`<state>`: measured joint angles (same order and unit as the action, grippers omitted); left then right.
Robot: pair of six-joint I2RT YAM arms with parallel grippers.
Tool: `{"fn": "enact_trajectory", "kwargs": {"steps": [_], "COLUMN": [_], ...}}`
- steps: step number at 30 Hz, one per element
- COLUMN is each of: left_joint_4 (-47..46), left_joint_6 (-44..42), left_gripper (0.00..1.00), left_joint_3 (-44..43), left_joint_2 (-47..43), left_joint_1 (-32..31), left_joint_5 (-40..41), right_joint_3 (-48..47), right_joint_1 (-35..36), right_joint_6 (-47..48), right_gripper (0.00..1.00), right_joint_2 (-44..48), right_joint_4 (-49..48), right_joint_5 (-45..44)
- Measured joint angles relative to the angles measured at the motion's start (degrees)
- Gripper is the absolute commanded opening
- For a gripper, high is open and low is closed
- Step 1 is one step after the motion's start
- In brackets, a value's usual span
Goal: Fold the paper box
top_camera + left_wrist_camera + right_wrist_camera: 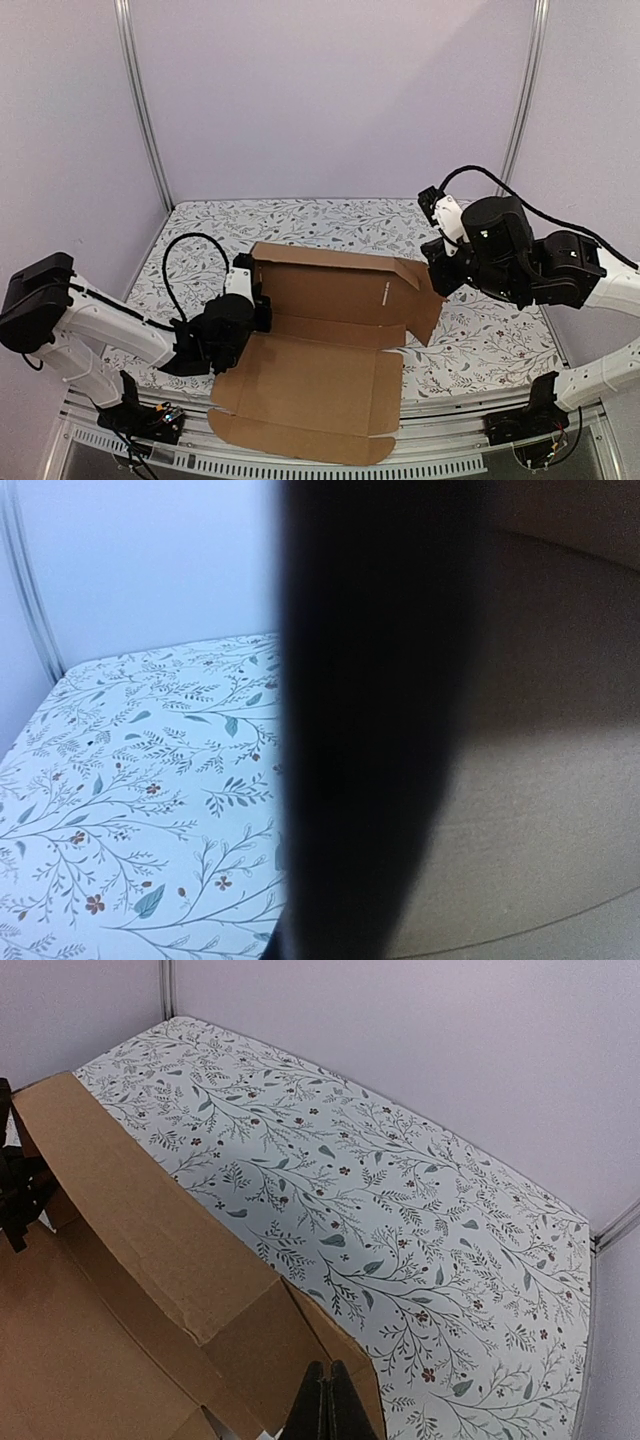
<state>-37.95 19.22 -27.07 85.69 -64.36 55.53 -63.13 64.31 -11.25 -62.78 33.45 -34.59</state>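
**A:** Cardboard status: where's the paper box (320, 340)?

**B:** Middle of the floral worktop (480, 340), half formed. Back wall (330, 268) is standing and the right flap (425, 310) is tilted up. The big front panel (310, 395) lies flat and overhangs the near edge.

**A:** Pincers?

**B:** My left pincer (258, 305) is at the box's left rear corner, against the cardboard. Its wrist view is mostly one blurred dark finger, so I can't tell how open it is. My right pincer (326, 1405) sits at the right flap's edge, tips nearly together. I can't tell whether any card is pinched between them.

**A:** Step?

**B:** Raising the side walls, I'd judge. Roughly mid-task, with the front panel not yet folded over.

**A:** Next move?

**B:** Probably bring both end flaps upright and square to the back wall. That calls for steady inward pressure along the creases, without dragging the sheet across the worktop.
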Motion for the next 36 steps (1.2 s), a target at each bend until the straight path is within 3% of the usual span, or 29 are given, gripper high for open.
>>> {"fn": "enact_trajectory", "kwargs": {"steps": [20,36], "left_joint_4": [12.7,16.9], "left_joint_6": [6.4,12.0], "left_gripper": [0.0,0.0], "left_joint_3": [-0.3,-2.3], "left_joint_2": [-4.0,-4.0], "left_joint_1": [0.0,0.0], "left_joint_5": [0.7,0.2], "right_joint_3": [7.0,10.8], "right_joint_1": [-2.5,-2.6], "right_joint_6": [-4.9,-14.4], "right_gripper": [0.0,0.0], "right_joint_2": [-11.5,-15.3], "right_joint_4": [-11.6,-33.1], "right_joint_5": [10.0,12.2]}}
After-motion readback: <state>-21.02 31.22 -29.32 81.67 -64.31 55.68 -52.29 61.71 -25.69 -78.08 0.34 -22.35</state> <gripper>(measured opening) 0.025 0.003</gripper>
